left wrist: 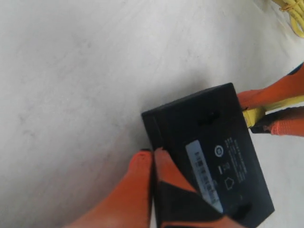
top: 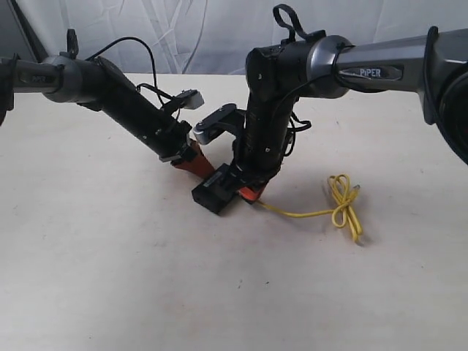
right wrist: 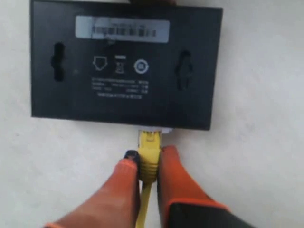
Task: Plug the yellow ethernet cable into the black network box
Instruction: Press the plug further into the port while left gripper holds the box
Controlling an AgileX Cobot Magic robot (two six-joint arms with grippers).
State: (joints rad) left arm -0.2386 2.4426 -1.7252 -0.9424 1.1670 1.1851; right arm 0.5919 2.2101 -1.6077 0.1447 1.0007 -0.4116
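Note:
The black network box (top: 216, 190) lies flat at mid-table, its white label (right wrist: 122, 28) facing up. My left gripper (top: 196, 164) is shut on the box's thin edge, with orange fingers (left wrist: 140, 190) on either side of the box (left wrist: 209, 137). My right gripper (right wrist: 148, 159) is shut on the yellow ethernet cable's boot (right wrist: 148, 159), just behind the plug. The clear plug tip (right wrist: 153, 130) meets the side of the box (right wrist: 126, 80) at a port. From there the cable runs right to a bundled loop (top: 342, 205) lying on the table.
The cream table (top: 110, 278) stretches around the box. A white cloth backdrop (top: 205, 29) hangs behind its far edge. The right arm's fingers (left wrist: 280, 95) and the yellow boot (left wrist: 254, 115) show in the left wrist view beside the box.

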